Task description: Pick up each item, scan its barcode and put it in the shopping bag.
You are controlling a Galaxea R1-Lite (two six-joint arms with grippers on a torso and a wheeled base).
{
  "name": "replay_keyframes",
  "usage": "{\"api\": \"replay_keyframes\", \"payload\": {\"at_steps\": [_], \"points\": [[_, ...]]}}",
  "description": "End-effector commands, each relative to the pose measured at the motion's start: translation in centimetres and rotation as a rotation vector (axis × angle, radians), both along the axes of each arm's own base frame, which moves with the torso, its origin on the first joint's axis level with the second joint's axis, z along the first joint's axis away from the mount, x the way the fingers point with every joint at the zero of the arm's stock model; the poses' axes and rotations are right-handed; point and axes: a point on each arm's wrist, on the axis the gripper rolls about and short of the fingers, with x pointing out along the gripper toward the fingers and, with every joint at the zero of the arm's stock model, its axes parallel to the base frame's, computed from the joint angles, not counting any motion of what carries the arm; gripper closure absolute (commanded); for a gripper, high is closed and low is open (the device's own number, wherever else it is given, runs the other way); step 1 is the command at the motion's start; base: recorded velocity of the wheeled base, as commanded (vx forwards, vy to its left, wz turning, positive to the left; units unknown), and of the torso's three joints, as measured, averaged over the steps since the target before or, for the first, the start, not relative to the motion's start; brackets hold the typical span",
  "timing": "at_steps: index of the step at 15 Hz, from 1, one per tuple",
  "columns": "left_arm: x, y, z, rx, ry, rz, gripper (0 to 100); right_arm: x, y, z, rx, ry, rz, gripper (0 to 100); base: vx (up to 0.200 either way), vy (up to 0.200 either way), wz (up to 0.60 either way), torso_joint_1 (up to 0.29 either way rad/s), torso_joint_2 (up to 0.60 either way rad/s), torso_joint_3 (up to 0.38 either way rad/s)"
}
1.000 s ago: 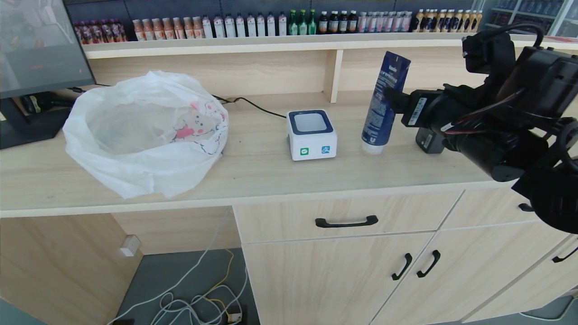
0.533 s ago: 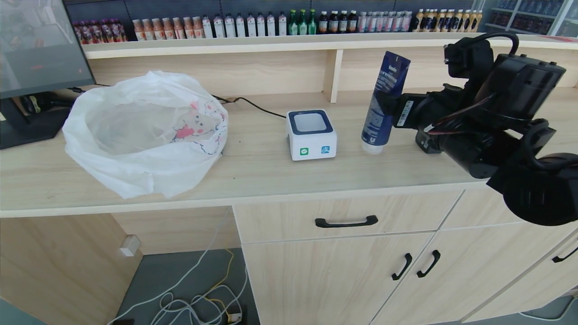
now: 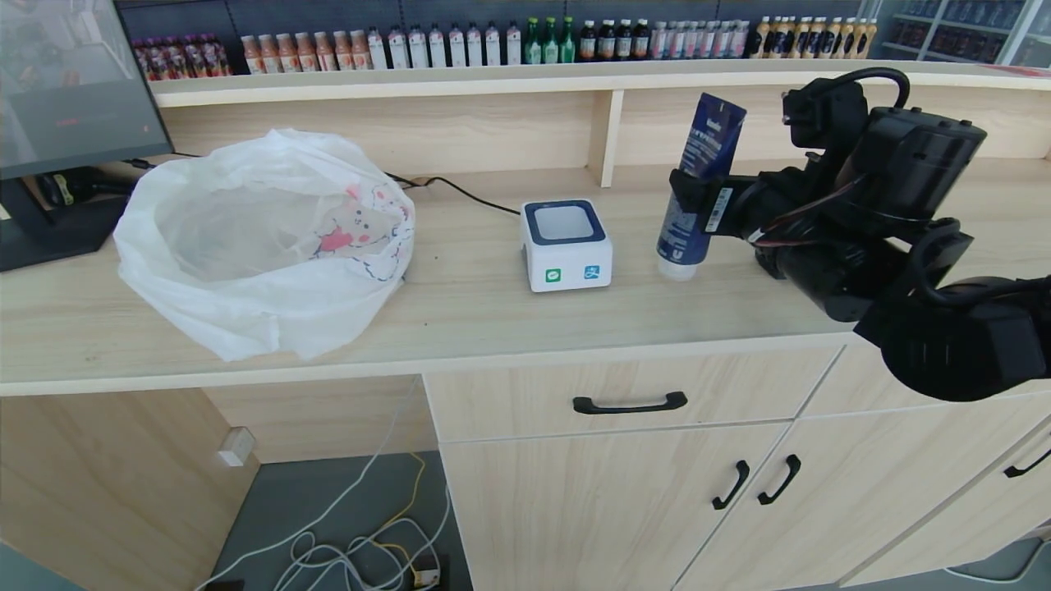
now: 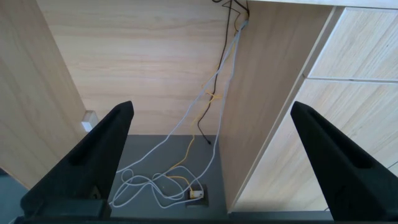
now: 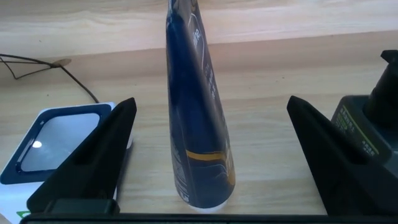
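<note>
Between wide-spread fingers of right gripper (image 5: pixel 211 102): blue tube (image 5: pixel 199 143), upright on counter (image 3: pixel 493 312), not yet clamped or lifted. Just beside gripper, opposite side from scanner: black block (image 5: pixel 367 134). Past tube: scanner (image 3: pixel 566 244); well beyond, shopping bag (image 3: pixel 263 238), contents hard to tell. Judged at first grasp; scan and bagging remain. Left gripper (image 4: pixel 211 162) wide apart, low above cables (image 4: pixel 161 186).

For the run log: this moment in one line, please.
right gripper: open, jaws astride upright blue tube on counter | left gripper: open, low | scanner, bag: untouched
</note>
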Motion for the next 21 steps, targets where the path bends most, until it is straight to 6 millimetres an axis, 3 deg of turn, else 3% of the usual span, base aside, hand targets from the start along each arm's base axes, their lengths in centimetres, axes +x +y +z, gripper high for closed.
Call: {"api": "replay_keyframes", "payload": {"at_steps": [1,21], "points": [[0.0,0.0,0.0,0.0,0.0,0.0,0,0.4,0.1,0.0,0.005,-0.009,-0.001,0,0.0,0.0,0.0,0.0,0.0,0.0],[0.0,0.0,0.0,0.0,0.0,-0.001,0,2.9,1.3,-2.7,-0.014,0.034,-0.001,0,0.0,0.0,0.0,0.0,0.0,0.0]]}}
